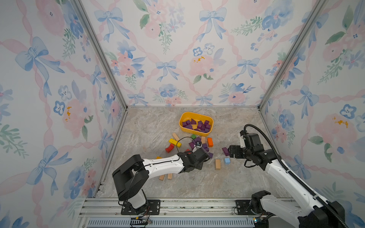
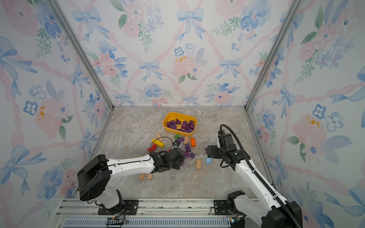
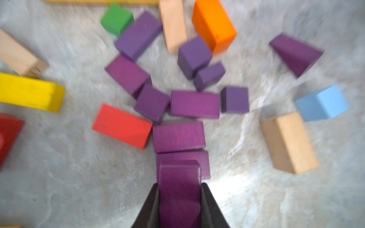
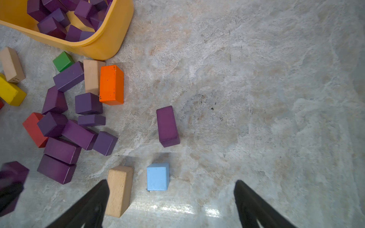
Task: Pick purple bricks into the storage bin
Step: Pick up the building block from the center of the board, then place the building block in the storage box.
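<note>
Purple bricks (image 4: 59,21) in storage bin (image 4: 110,39)

We see floral wallpaper (image 1: 177,49) with blue bows on the left, far and right walls, aluminium posts (image 1: 102,59) at the far corners, and a grey marbled floor (image 1: 150,126).

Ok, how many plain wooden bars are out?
5 bars: one by the yellow block, one against the orange block, one near the blue cube, two beside the left arm, which may hide more.

An orange block (image 4: 111,84) is pictured just beside a tan bar (image 4: 91,77) on the marbled desk (image 4: 256,98), with a green cube (image 4: 63,61) near them; a light blue cube (image 4: 158,176) is laid just beside a second tan bar (image 4: 119,190).
</note>
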